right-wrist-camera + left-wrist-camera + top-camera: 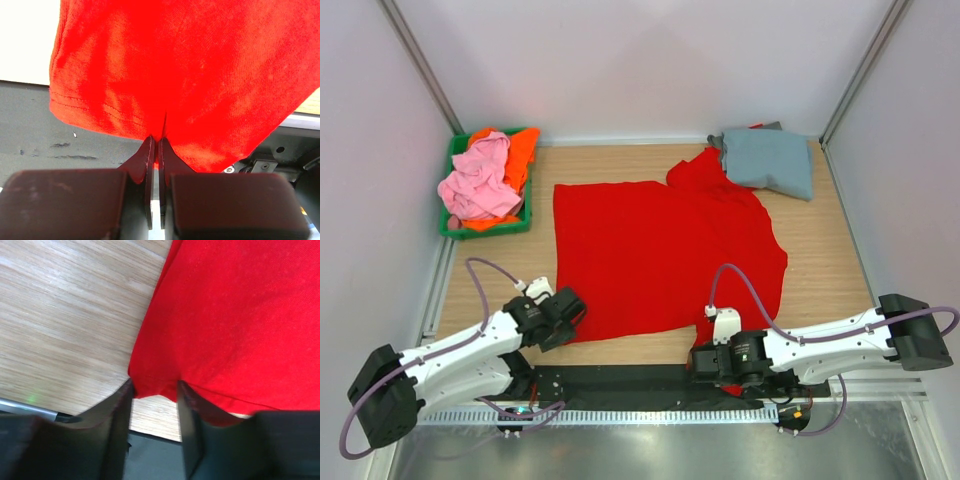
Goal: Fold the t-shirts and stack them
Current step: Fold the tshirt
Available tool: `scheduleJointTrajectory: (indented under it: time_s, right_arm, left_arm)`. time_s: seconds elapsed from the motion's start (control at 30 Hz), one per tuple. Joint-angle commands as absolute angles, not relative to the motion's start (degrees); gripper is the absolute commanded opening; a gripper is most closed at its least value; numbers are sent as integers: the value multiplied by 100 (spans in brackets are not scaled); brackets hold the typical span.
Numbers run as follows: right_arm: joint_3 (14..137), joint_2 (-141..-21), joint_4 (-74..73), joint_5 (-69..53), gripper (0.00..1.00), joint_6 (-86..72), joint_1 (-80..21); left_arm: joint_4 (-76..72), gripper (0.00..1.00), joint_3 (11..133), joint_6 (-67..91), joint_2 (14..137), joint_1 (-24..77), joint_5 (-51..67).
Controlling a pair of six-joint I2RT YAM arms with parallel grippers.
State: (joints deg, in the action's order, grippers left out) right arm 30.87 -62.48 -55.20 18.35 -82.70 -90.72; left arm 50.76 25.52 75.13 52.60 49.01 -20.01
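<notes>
Bright red cloth t-shirt (660, 250) flat on wooden bench (820, 260); right hand (157, 141) pinches its near hem, left hand (155, 390) spread around its near-left corner.

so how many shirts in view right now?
At least 5: red shirt spread flat in the middle; grey-blue shirt folded at the far right corner, a darker grey one showing under it; pink shirt and orange shirt bunched in the green bin, far left. More may be hidden in the bin.

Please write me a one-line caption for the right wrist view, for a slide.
The right pincer is shut on the edge of the red t-shirt, whose cloth fills most of the view.
</notes>
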Motion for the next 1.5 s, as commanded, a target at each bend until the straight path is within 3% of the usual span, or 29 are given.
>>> scheduleJointTrajectory:
  time_s: [0.0,0.17,0.57,1.07,1.47]
  right_arm:
    - [3339,-6161,-5651,2101,1,-8323,-9114]
    - [3480,-6082,-5888,2145,1,-8323,-9114]
    - [4068,-6222,-6196,2153,1,-8261,-9211]
    - [5535,-6100,-8656,3408,1,-9343,-9431]
    - [6942,-6012,-8640,4455,1,-8649,-9422]
  left_arm:
    - [4940,38,2654,7638,5378,4939,-2347]
    - [5018,0,2724,7567,5432,4939,-2399]
    - [6169,0,3163,8033,3938,5010,-2224]
    - [7356,0,4226,7840,3437,5019,-2583]
    - [7849,0,4711,7752,3357,5010,-2970]
